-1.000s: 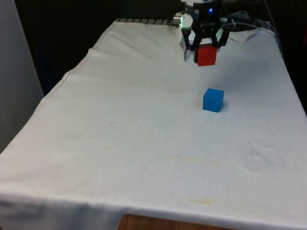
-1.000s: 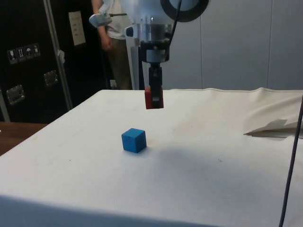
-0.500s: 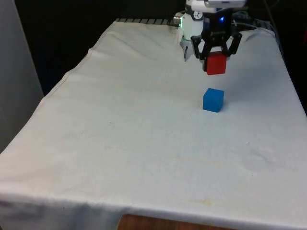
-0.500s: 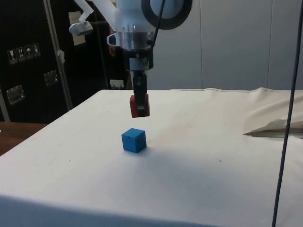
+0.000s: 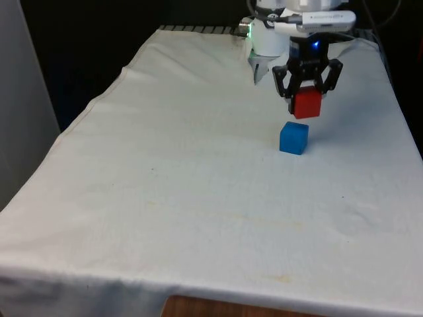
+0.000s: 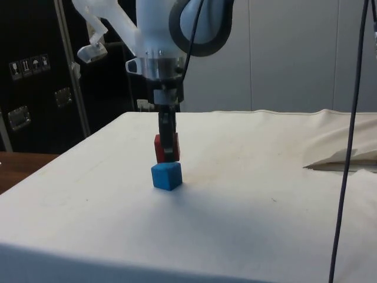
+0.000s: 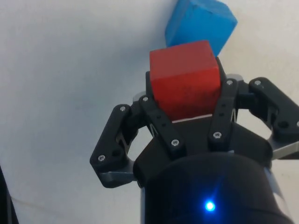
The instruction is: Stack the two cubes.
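My gripper [image 5: 308,105] is shut on a red cube [image 5: 307,104] and holds it in the air. A blue cube [image 5: 293,138] rests on the white cloth just below it, slightly nearer the camera and toward the front view's left. From the side, the red cube [image 6: 160,148] hangs close above the blue cube [image 6: 166,175], a little behind it, with a small gap between them. Seen from the wrist, the red cube [image 7: 185,78] sits between the black fingers [image 7: 161,123] and the blue cube [image 7: 200,23] lies beyond it on the cloth.
The white cloth [image 5: 198,178] covers the whole table, with a rumpled fold [image 6: 341,159] at the side view's right. A black cable [image 6: 347,147] hangs down at that side. Dark cabinets [image 6: 35,76] stand beyond the table.
My gripper has carried the red cube down and toward the blue cube, from well behind it to just above it. The blue cube has stayed put.
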